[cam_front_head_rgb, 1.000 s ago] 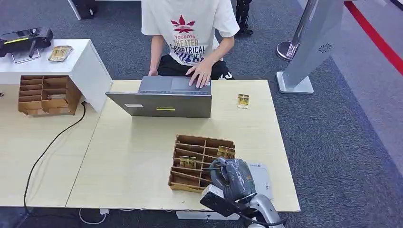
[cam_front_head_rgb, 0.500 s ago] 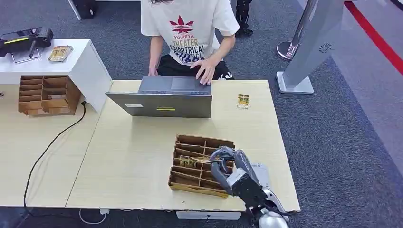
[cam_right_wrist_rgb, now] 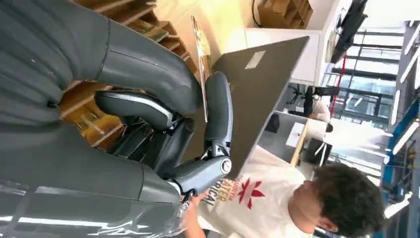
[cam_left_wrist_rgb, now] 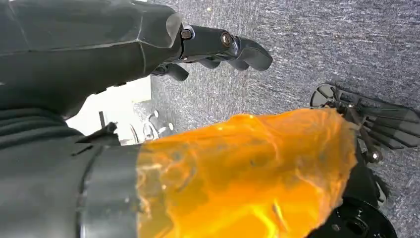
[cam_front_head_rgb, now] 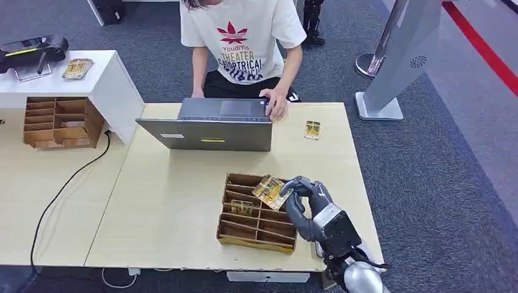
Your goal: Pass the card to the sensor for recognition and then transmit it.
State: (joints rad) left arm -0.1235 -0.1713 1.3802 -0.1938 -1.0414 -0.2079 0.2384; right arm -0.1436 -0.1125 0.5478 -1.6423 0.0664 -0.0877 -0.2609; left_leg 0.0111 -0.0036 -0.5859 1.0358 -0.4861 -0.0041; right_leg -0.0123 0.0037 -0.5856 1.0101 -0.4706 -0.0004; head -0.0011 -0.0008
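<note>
Pinching the card (cam_front_head_rgb: 270, 191) between thumb and fingers, the right hand (cam_front_head_rgb: 308, 207) is hovering over the right end of the wooden slotted organizer (cam_front_head_rgb: 241, 229) near the table's (cam_front_head_rgb: 171, 201) near edge. Card: thin, glossy, gold-printed rectangle, tilted, face upward-left. Left hand (cam_left_wrist_rgb: 218, 47) is hanging over grey carpet, fingers apart, holding nothing.
</note>
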